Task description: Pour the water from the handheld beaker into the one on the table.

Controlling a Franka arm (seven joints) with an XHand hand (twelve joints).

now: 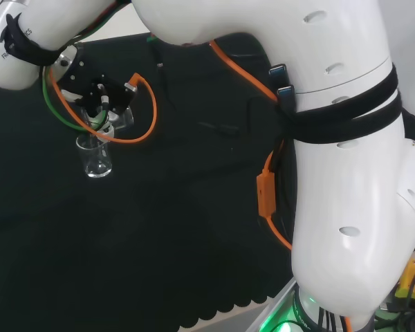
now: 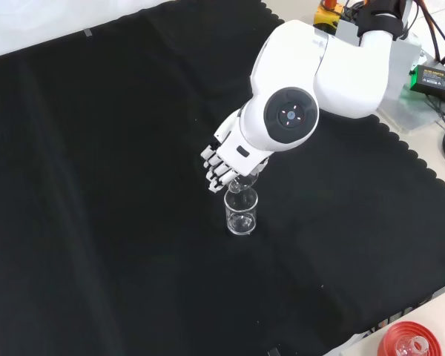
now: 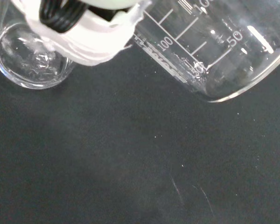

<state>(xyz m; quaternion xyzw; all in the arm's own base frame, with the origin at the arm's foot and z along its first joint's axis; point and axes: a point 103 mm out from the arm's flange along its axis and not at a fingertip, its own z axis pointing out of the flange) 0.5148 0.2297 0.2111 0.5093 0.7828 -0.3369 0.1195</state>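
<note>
A clear glass beaker [image 2: 242, 213] stands upright on the black cloth, also seen in the head view [image 1: 96, 158] and from above in the wrist view [image 3: 30, 58]. The hand [image 2: 221, 166] hovers just above it with its fingers curled round a second clear beaker [image 2: 239, 182], which is tipped over the standing one. In the wrist view this held beaker [image 3: 214, 42] lies tilted, its printed scale showing, with a white part of the hand [image 3: 86, 32] beside it. In the head view the hand [image 1: 97, 97] sits directly over the standing beaker. Whether water is in either beaker cannot be told.
The arm's big white link with a round grey cap [image 2: 289, 115] stands before the hand in the front view. A red ribbed ring [image 2: 409, 341] lies off the cloth at the front view's lower right. Orange cables [image 1: 149, 104] loop near the hand.
</note>
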